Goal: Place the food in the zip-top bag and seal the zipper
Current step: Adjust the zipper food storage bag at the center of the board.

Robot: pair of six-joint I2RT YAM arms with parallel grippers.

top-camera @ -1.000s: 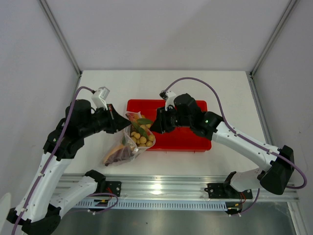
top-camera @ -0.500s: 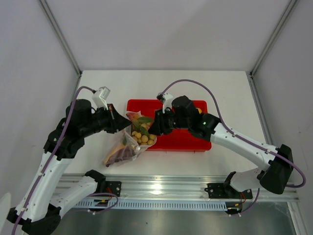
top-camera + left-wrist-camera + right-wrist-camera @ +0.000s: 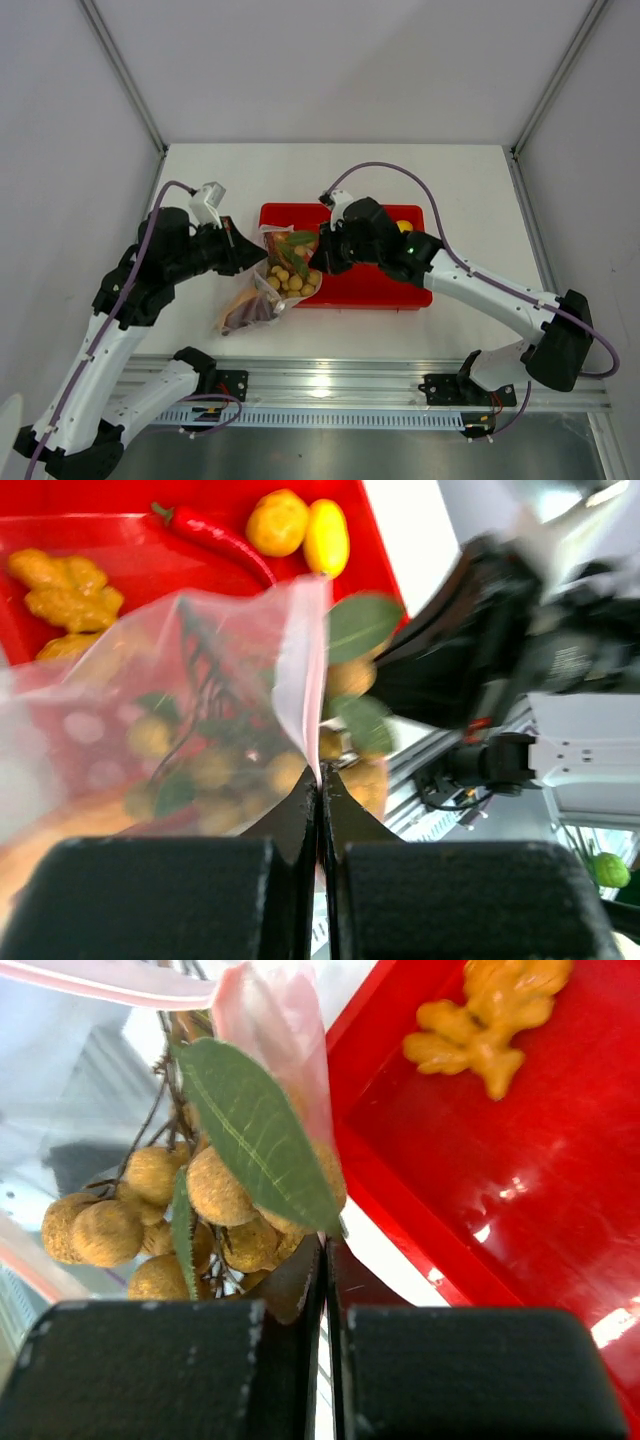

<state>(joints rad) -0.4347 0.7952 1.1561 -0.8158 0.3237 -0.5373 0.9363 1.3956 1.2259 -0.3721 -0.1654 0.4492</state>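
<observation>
The zip-top bag [image 3: 278,282] hangs at the red tray's left edge, held up by both grippers. Inside it are the bunch of tan round fruits [image 3: 290,279] with green leaves [image 3: 255,1135] and, at the bottom, a dark red-brown stick [image 3: 245,313]. My left gripper [image 3: 321,778] is shut on the bag's pinkish mouth strip [image 3: 304,670]. At the opposite side of the mouth, my right gripper [image 3: 326,1245] is shut on the bag's edge, under a leaf tip. Two yellow fruits [image 3: 300,530], orange chunks [image 3: 60,590] and a red chili [image 3: 215,540] lie in the tray.
The red tray [image 3: 385,285] sits mid-table, right of the bag. The right arm [image 3: 470,280] reaches over its right edge. White table [image 3: 330,185] spreads behind the tray, and a metal rail [image 3: 330,385] runs along the near edge.
My right gripper went from open to shut. The bag's mouth now stands a little higher and straighter. The left gripper kept its hold.
</observation>
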